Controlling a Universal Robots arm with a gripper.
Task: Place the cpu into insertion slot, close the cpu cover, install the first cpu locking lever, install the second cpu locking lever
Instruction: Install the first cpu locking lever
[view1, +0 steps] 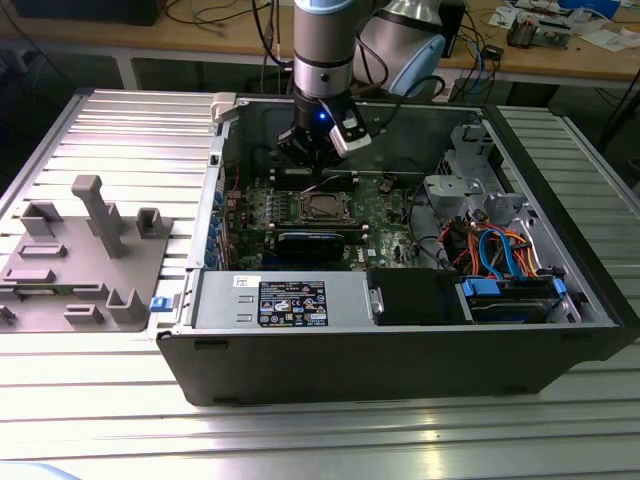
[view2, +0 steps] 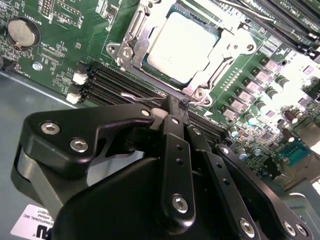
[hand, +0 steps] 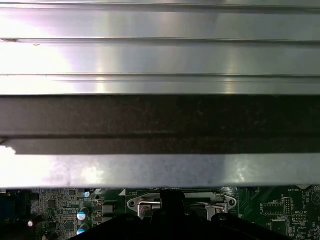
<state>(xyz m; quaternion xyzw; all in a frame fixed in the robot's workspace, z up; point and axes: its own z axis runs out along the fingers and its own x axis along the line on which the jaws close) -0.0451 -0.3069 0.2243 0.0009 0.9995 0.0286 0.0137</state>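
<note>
In the open case (view1: 400, 350), the cpu (view2: 187, 42) lies seated under the cpu cover (view2: 231, 49) — your gripper (view2: 174, 102), closed and seemingly empty, touches the wire lever (view2: 142, 98), so push squarely and slowly

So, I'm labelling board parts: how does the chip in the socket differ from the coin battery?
The chip is square, the coin battery round. The chip is the larger, the coin battery much smaller. The chip sits in a metal frame, the coin battery apart on the green board. Both are flat and silvery.
</note>
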